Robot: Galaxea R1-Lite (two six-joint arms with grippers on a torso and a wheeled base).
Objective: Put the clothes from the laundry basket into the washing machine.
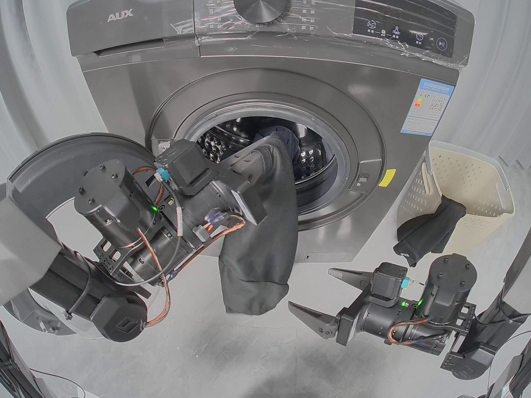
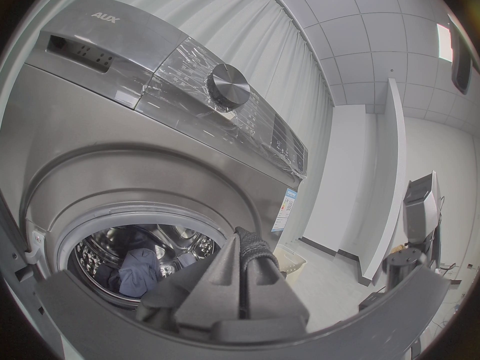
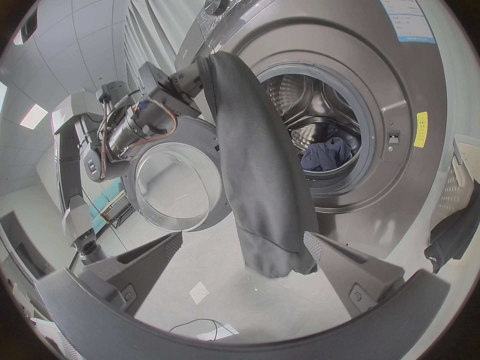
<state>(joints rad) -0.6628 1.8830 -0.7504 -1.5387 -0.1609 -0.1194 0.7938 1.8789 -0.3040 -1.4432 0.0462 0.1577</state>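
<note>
- left gripper (image 2: 244, 266): closed on the top edge of a dark grey garment (image 1: 265, 233), held right in front of the washing machine (image 1: 332, 78) at the upper left rim of its drum opening (image 1: 310, 156).
- dark grey garment: draped over the left gripper's fingers (image 2: 220, 276), hanging straight down across the left part of the drum opening and past the machine's lower front panel, its bottom hem loose and clear of the floor; wholly outside the drum.
- right gripper (image 1: 310, 289): jaws spread wide, nothing between them, low in front of the washing machine, below and to the right of the drum opening, near the hanging garment's hem but apart from it.
- blue garment (image 3: 325, 153): lying crumpled inside the drum, toward the bottom.
- door (image 1: 61, 161): swung fully open to the left of the washing machine.
- laundry basket (image 1: 475, 183): cream, perforated, standing just beside the right side of the washing machine.
- black garment (image 1: 431, 230): hanging over the basket's near rim, partly outside it.
</note>
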